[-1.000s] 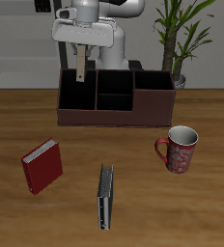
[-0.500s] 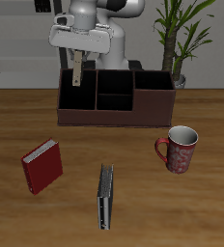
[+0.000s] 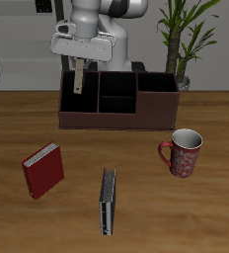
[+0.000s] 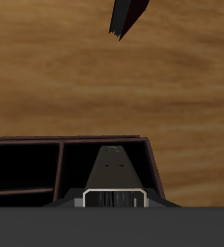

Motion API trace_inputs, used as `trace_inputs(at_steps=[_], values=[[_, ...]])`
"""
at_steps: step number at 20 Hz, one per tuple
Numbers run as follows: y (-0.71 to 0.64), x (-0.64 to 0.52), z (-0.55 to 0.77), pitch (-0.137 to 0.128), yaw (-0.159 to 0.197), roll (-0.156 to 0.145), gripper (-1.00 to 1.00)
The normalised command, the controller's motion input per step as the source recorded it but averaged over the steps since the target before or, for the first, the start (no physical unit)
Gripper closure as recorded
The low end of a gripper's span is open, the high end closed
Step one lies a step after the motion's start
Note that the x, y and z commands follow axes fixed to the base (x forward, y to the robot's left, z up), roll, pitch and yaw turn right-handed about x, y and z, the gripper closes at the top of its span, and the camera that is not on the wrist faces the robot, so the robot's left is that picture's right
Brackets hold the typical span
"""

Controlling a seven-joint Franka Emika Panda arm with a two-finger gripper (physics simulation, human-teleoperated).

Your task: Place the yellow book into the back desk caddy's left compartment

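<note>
On the exterior view we see the red book (image 3: 43,170) standing on the table's left side. Farther back, the gripper (image 3: 79,61) has its fingers clamped on the yellow book (image 3: 79,78), which hangs upright over the left compartment (image 3: 78,99) of the back desk caddy (image 3: 117,118). The dark book (image 3: 109,201) lies near the front edge, then the mug (image 3: 184,152) stands beside the caddy

Behind my wooden tabletop (image 3: 136,212) stands a pale grey wall (image 3: 18,25), with a green potted plant (image 3: 184,35) near the back edge.
</note>
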Motion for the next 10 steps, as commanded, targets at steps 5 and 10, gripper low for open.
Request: trace_inputs(at_steps=[5, 10], values=[[-0.04, 0.01, -0.13, 0.006, -0.005, -0.007, 1.00], [-0.02, 0.12, -0.26, 0.034, 0.009, -0.003, 1.00]])
